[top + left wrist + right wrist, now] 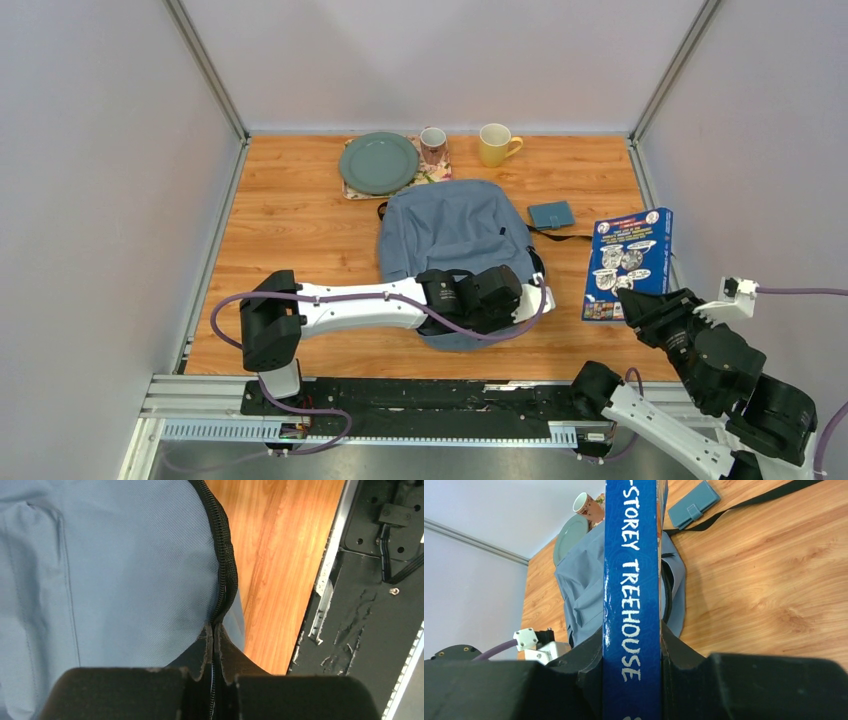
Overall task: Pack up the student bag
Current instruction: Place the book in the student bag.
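The student bag [450, 225] is a grey-blue backpack lying flat in the middle of the wooden table. My left gripper [530, 300] reaches across its near right edge. In the left wrist view that gripper [214, 630] is shut, pinching the bag's black zipper trim [225, 555] beside the grey-blue fabric [100, 570]. A blue book [628, 262] is held up in the air, tilted, to the right of the bag, with my right gripper [635, 305] shut on its near end. In the right wrist view its spine [631, 580] stands between the fingers [674, 650], pointing towards the bag [581, 585].
At the back are a green plate [378, 162] on a floral mat, a patterned mug [433, 145] and a yellow mug [494, 144]. A small teal case [551, 214] and a black strap [565, 236] lie right of the bag. A metal rail [400, 400] runs along the near edge.
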Controlling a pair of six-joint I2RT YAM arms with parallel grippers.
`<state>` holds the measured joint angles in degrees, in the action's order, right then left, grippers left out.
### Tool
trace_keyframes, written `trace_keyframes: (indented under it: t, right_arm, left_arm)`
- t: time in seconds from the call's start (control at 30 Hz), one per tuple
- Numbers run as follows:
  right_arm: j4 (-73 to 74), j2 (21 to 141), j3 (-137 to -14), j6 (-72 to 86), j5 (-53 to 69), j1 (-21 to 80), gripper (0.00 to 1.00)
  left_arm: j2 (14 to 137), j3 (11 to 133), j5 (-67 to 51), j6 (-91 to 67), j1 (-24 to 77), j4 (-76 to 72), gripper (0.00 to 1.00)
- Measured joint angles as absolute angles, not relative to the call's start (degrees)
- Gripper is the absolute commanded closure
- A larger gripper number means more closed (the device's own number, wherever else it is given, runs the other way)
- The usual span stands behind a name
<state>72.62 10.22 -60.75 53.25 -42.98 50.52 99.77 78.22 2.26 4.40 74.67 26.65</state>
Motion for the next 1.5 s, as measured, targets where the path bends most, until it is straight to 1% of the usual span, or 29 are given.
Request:
trace_keyframes:
  t: [0.13, 0.37, 0.57, 0.7, 0.97, 1.03, 1.2, 1.37, 1.5]
  right_arm:
    - [74.13, 9.85, -60.75, 54.22, -42.89, 50.52, 1.00]
    - [77.62, 8.69, -60.75, 57.49, -40.32, 50.52, 1.00]
    - [80.55, 3.42, -60.75, 62.13, -36.34, 50.54, 1.00]
    - [81.54, 0.84, -60.66, 65.93, -32.86, 50.70, 1.00]
    - [81.49, 0.95, -58.61, 69.30, -24.08, 53.25, 1.00]
    - [79.07, 1.50, -55.40, 69.36, -20.64, 53.30, 1.00]
    - [66.41, 6.04, -42.98, 71.88, -11.09, 53.58, 1.00]
    - [54.17, 7.38, -33.12, 75.11, -6.44, 53.63, 1.00]
    - [39.70, 10.48, -26.00, 78.52, -4.03, 53.60, 1.00]
  left_arm:
    - [99.77, 78.94, 5.04, 4.45, 74.67, 26.85, 1.00]
    - [99.31, 81.76, 14.59, 5.13, 74.06, 26.72, 1.00]
    - [95.15, 86.30, 20.36, 5.04, 69.45, 27.42, 1.00]
    - [90.61, 87.35, 23.09, 4.60, 66.50, 27.31, 1.00]
    - [88.53, 88.71, 23.49, 4.12, 66.81, 25.98, 1.00]
    - [88.51, 88.71, 23.40, 3.99, 66.85, 25.69, 1.00]
    - [88.18, 88.33, 22.83, 3.75, 66.83, 24.14, 1.00]
    - [86.06, 86.87, 21.65, 3.70, 66.83, 23.42, 1.00]
    - [84.95, 86.13, 20.73, 3.29, 66.83, 23.05, 1.00]
